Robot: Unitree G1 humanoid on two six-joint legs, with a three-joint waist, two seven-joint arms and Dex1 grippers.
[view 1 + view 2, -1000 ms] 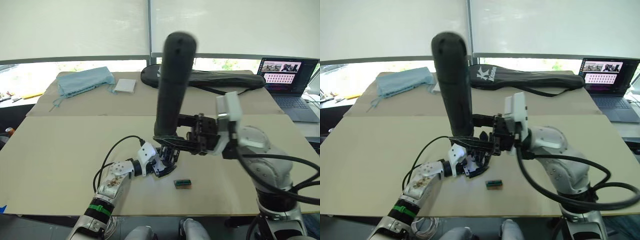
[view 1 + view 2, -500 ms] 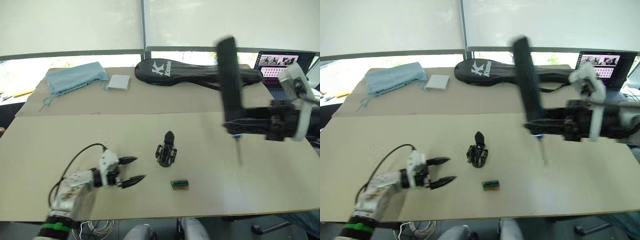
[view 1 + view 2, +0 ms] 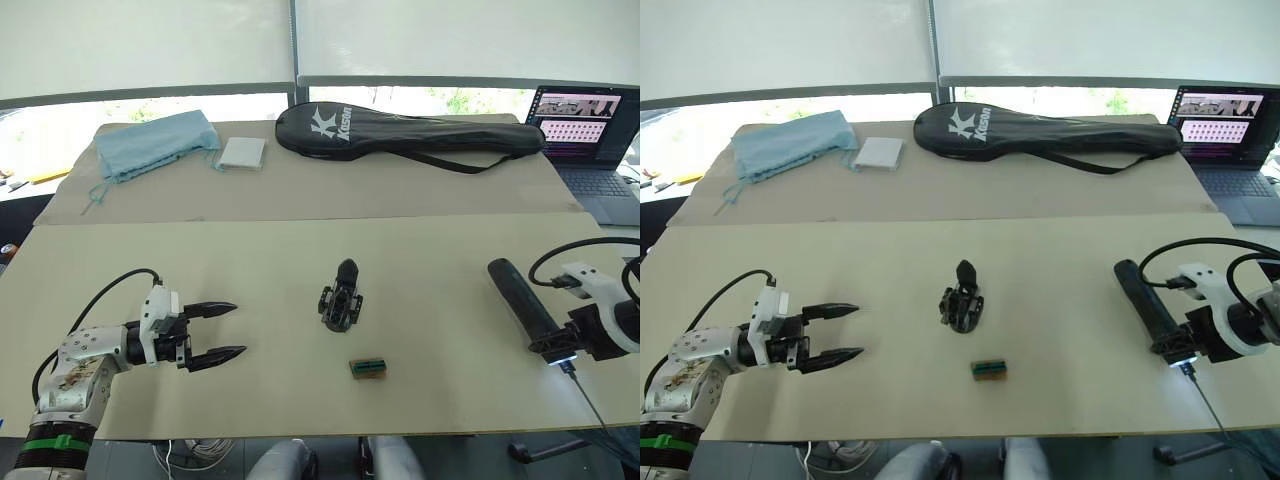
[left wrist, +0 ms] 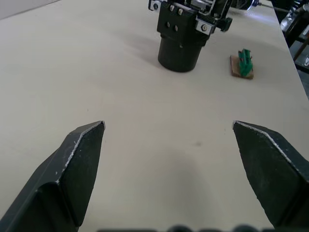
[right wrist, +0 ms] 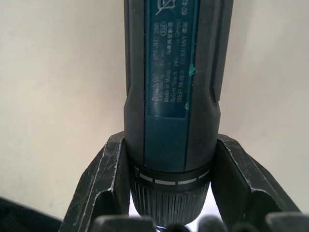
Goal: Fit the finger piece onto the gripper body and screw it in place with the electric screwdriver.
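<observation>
The gripper body [image 3: 340, 298] stands alone mid-table on its round base, one pointed black finger rising from it. A loose finger piece is out of view. My left gripper [image 3: 239, 328] hovers open well to the left of the body, its fingers [image 4: 82, 147] spread wide and pointing at the gripper body [image 4: 186, 29]. The electric screwdriver [image 3: 522, 308] lies low along the table's right side, butt away from me, its tip light on near the front edge. My right gripper [image 5: 169, 150] is shut on the electric screwdriver [image 5: 176, 72] just behind the chuck.
A tiny green-and-brown box [image 3: 367, 368] lies just in front of the body. At the back are a black racket bag [image 3: 400, 132], a blue cloth [image 3: 155, 145] and a white pad [image 3: 243, 152]. A laptop [image 3: 590, 125] stands at the far right.
The right arm swung the upright screwdriver away from over the body to the right and laid it low. The left gripper left the body, drew back left and stands open.
</observation>
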